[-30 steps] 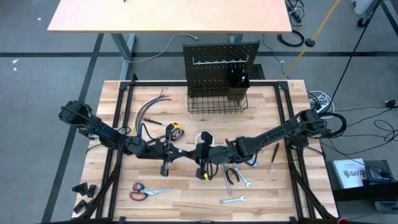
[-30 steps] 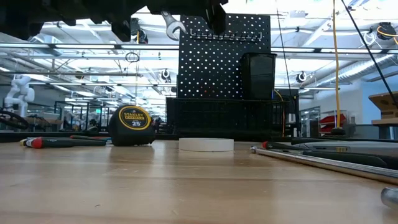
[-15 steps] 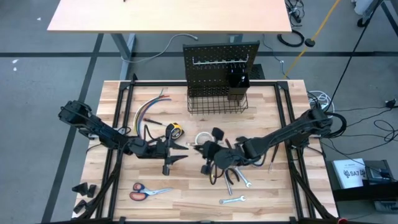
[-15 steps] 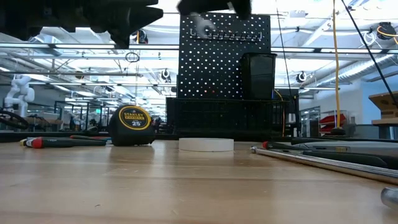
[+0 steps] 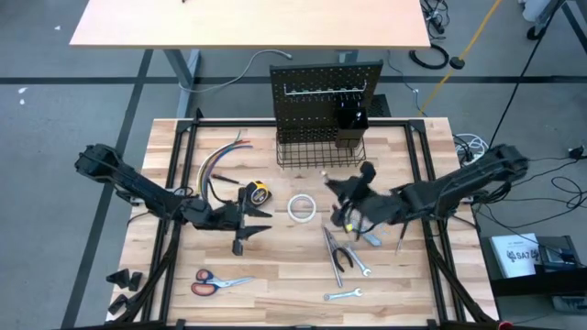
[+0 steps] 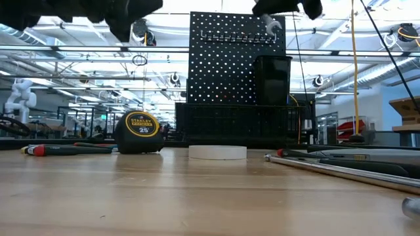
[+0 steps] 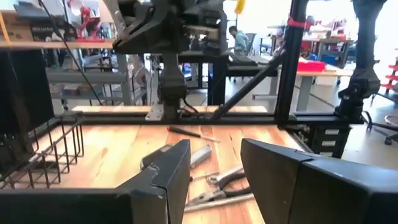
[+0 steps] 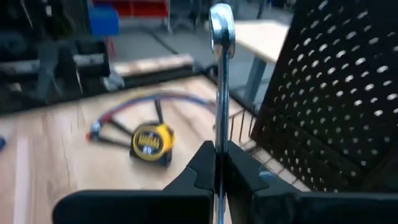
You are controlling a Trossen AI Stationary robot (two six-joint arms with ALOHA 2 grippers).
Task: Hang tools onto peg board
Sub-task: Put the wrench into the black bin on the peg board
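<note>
The table (image 5: pixel 229 266) is pale planked wood, smooth with a slight sheen. The peg board (image 5: pixel 326 87) at 12 o'clock is matt black perforated panel with a bright metal hook rail (image 6: pixel 237 38), a black wire basket (image 5: pixel 319 154) and a dull black cup (image 6: pixel 273 78). The wrench (image 8: pixel 221 81) in the right gripper (image 8: pixel 219 163) is polished, glossy metal; its fingers are matt black. The tape measure (image 6: pixel 138 132) looks like yellow-and-black plastic. Near 6 o'clock lie shiny metal wrenches (image 5: pixel 342 295) and orange-handled scissors (image 5: pixel 213 283).
</note>
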